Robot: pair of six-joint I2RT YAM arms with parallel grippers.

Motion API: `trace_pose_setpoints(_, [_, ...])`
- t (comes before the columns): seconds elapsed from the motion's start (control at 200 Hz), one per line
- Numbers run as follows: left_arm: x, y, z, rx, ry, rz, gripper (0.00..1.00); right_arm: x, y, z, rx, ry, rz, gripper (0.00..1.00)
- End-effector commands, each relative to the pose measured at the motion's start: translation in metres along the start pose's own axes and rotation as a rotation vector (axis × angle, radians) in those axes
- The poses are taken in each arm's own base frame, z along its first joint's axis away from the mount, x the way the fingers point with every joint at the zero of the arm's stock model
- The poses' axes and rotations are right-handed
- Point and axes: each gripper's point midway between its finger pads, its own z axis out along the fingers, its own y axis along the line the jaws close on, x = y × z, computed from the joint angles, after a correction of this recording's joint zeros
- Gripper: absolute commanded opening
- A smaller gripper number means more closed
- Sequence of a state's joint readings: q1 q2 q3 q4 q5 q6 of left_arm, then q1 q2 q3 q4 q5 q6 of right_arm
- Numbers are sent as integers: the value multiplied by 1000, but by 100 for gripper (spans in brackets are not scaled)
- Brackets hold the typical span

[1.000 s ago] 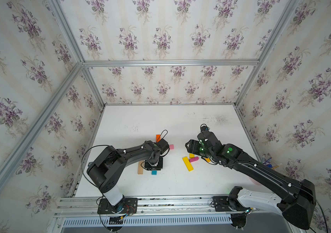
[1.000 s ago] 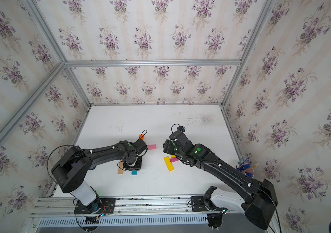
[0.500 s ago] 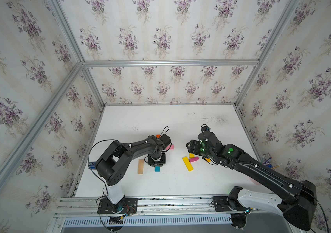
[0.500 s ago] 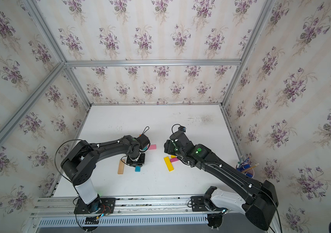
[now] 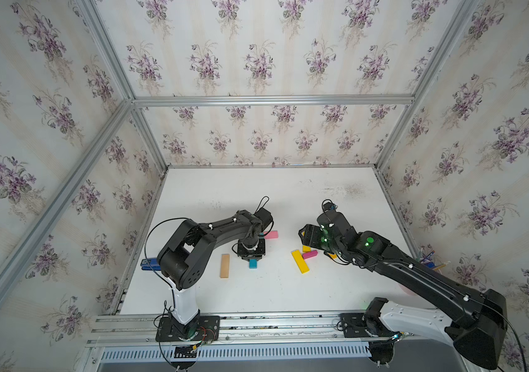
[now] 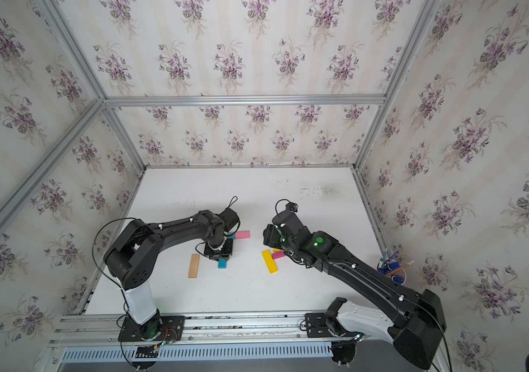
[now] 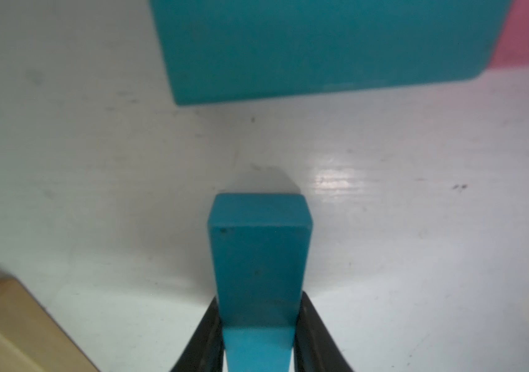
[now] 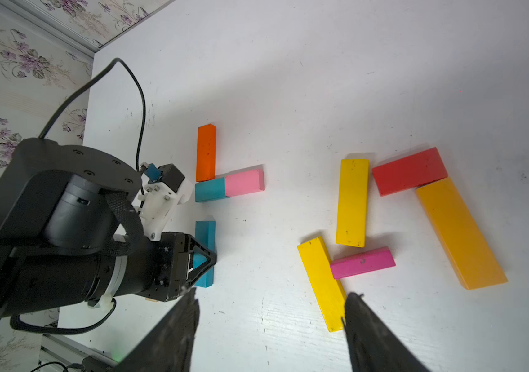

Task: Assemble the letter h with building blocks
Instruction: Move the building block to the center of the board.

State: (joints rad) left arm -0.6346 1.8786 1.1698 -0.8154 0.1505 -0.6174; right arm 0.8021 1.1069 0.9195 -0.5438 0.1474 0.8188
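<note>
Clamping a long teal block [image 7: 258, 257], left gripper [image 7: 259, 304] closed; right gripper [image 8: 273, 299] spread, empty.

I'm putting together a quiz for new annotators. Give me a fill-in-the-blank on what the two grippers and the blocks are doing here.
1. The clamped block in the left gripper is coloured ___.
2. The right gripper has its jaws ___ and holds nothing.
3. The magenta block has one end against a ___ block.

Missing words: teal; open; yellow.
</note>
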Motion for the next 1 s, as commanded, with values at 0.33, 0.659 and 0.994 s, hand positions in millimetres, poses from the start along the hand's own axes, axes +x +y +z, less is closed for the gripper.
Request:
trace_pose_setpoints(0.33, [-22, -2, 18, 18, -50, 8, 30, -2, -4, -2, 15, -17, 3, 73])
trace_pose_setpoints(0.659, [-28, -2, 15, 10, -58, 8, 30, -2, -4, -4, 14, -21, 1, 73])
trace_pose_setpoints(0.994, [-34, -2, 7, 3, -77, 15, 31, -2, -5, -3, 15, -21, 1, 73])
